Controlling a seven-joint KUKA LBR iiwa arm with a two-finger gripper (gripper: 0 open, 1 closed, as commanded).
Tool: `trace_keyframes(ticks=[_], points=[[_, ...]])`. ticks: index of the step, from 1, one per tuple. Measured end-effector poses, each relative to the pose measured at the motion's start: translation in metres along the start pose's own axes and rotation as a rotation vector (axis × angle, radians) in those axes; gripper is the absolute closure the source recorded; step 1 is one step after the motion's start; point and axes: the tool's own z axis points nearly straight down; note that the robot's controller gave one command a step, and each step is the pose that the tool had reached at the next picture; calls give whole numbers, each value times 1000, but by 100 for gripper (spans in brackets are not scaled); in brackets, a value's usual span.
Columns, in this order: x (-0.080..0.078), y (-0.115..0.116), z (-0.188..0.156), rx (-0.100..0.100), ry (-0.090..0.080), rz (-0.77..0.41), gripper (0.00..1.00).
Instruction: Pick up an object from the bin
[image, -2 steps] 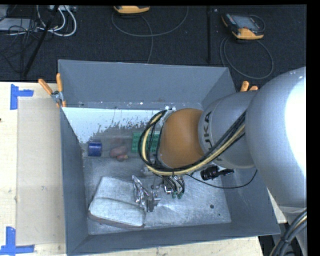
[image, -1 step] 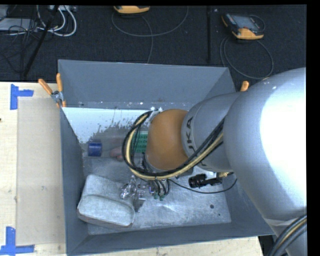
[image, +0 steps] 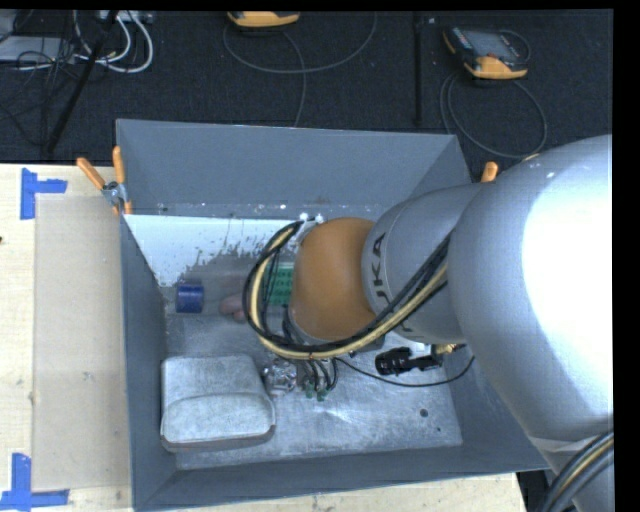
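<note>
Entry 1. Lettering: dark block capitals on the rounded silver-grey metal housing of the robot arm (image: 430, 250), on the face turned toward the orange-brown domed wrist cover (image: 325, 275).
Legible portion: "KA", the letters stacked along the curve of the housing.
Remainder of the word: crossed by the yellow-and-black cable (image: 415, 298) and turned away around the curve, so it cannot be read.

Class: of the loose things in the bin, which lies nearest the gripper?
The flat grey pad in the lower-left corner; its right edge is beside the gripper, whereas the small blue cylinder sits farther back.
</note>
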Motion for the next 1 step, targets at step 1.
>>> trace_keyframes(ticks=[1], points=[[0, -11, -137, 1, -1, -164, 100]])
